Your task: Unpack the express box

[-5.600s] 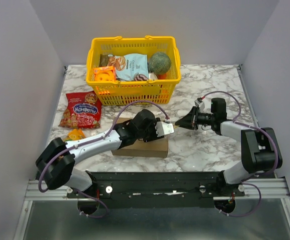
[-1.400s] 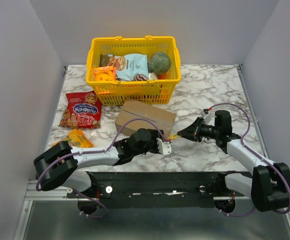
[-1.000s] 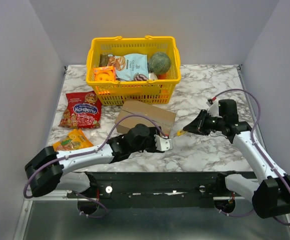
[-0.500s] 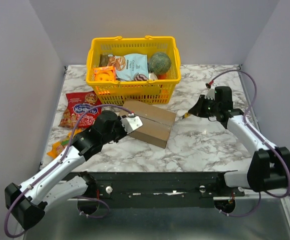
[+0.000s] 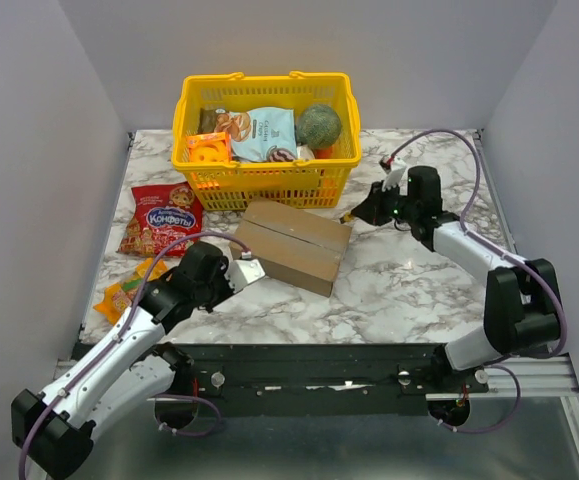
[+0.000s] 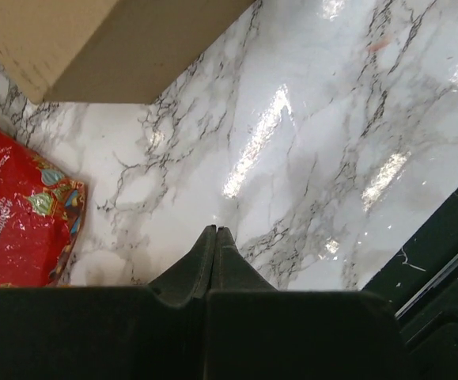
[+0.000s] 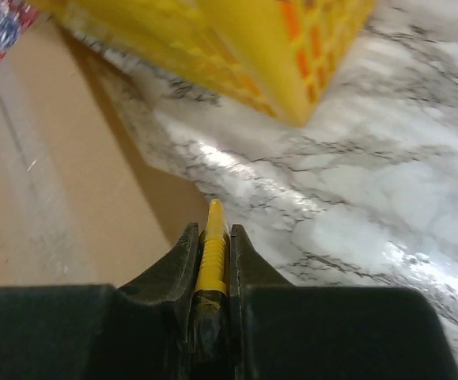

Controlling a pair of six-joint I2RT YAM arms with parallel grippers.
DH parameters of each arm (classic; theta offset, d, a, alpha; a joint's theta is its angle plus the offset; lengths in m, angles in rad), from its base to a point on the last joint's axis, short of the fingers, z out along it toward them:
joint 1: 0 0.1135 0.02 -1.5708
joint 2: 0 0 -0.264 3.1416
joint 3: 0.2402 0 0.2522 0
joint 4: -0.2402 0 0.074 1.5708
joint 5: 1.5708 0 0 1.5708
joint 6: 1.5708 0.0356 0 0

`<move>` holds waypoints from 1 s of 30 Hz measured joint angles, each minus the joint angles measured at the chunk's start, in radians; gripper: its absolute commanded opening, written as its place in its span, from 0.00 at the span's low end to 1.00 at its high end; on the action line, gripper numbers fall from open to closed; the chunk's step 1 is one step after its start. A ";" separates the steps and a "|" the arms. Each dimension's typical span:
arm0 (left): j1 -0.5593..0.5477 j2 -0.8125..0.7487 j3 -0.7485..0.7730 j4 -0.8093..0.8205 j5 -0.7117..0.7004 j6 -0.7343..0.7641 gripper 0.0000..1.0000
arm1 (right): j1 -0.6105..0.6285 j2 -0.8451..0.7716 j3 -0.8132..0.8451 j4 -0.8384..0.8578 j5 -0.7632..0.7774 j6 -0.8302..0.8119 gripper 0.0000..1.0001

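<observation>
The express box (image 5: 291, 245), a plain brown carton with a seam along its top, lies closed in the middle of the table. Its corner fills the top left of the left wrist view (image 6: 94, 39). My left gripper (image 5: 252, 270) hovers just off the box's near left corner, shut with nothing between its fingers (image 6: 215, 231). My right gripper (image 5: 354, 214) is at the box's far right corner, shut on a thin yellow tool (image 7: 213, 237). The tool's tip points at the box edge (image 7: 62, 182).
A yellow basket (image 5: 266, 183) full of groceries stands just behind the box, and its corner (image 7: 213, 47) is close above the right gripper. A red candy bag (image 5: 161, 218) and an orange packet (image 5: 129, 288) lie on the left. The table's dark front rail (image 6: 442, 229) is near the left gripper.
The left arm swung from the box's near right side round to its near left corner and its jaws closed. The right gripper carried the yellow tool back to the box's far right corner.
</observation>
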 measured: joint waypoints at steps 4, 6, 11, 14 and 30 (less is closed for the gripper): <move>0.031 -0.018 -0.029 0.000 -0.008 0.009 0.01 | 0.116 -0.102 -0.064 -0.024 -0.018 -0.078 0.00; 0.042 -0.022 -0.035 0.002 -0.019 0.010 0.03 | 0.188 -0.185 -0.107 -0.066 -0.023 -0.102 0.00; 0.075 -0.023 -0.040 0.027 -0.058 0.002 0.18 | 0.294 -0.374 -0.191 -0.187 -0.065 -0.127 0.00; 0.086 -0.003 -0.041 0.056 -0.076 -0.013 0.28 | 0.298 -0.443 -0.204 -0.247 -0.056 -0.139 0.00; 0.016 0.401 0.131 0.330 -0.060 0.019 0.53 | 0.254 -0.530 -0.278 -0.295 0.013 -0.266 0.00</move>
